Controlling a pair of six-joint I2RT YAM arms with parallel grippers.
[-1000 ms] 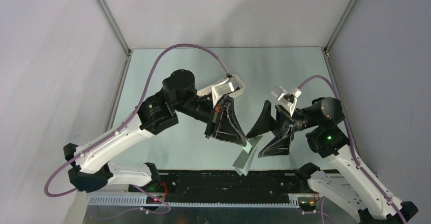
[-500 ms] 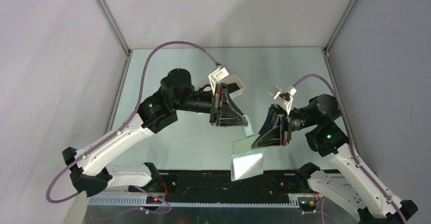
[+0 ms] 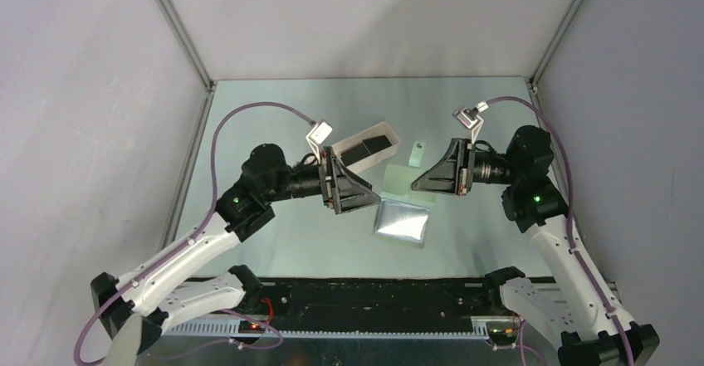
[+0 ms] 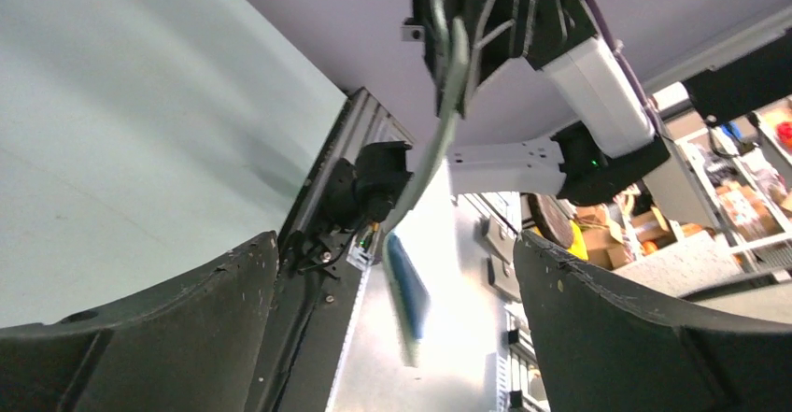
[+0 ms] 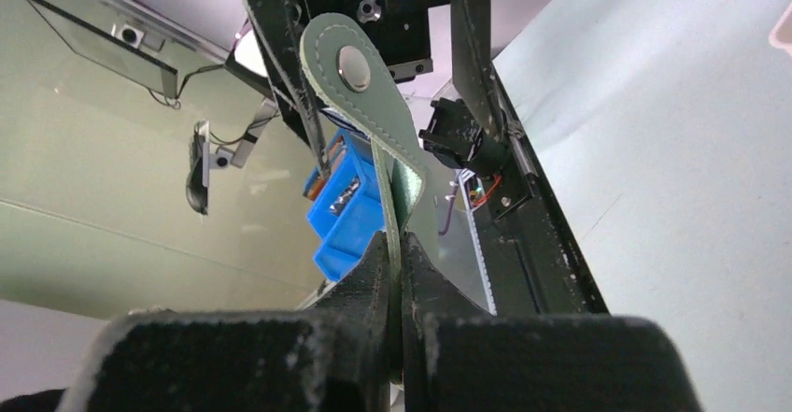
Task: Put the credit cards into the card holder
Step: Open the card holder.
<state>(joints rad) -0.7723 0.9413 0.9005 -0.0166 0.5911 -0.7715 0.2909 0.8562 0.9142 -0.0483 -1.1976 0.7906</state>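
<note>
A pale green counter point(image 3: 274, 125) is boxed in by plain grey walls point(image 3: 75, 117), with metal posts running up the two far corners. On the left, the left arm point(image 3: 199, 237) rises from its base at the near edge and bends inward, its forearm roughly level and the wrist turned toward the middle. The left jaws are spread wide and grip nothing; in the left wrist view the two dark fingers point(image 4: 140, 328) stand far apart. Just behind that wrist lies a white tray point(image 3: 383, 127), with the credit cards point(image 3: 365, 148) dark and flat inside it. In the middle the card holder point(image 3: 404, 181) is held open, its snap tab pointing to the far side and a shiny flap toward the near edge. The right arm point(image 3: 556, 241) comes up on the right and levels off pointing left. The right jaws are clenched on the holder — the right wrist view shows its grey-green leaf pinched between them, below the tab.
</note>
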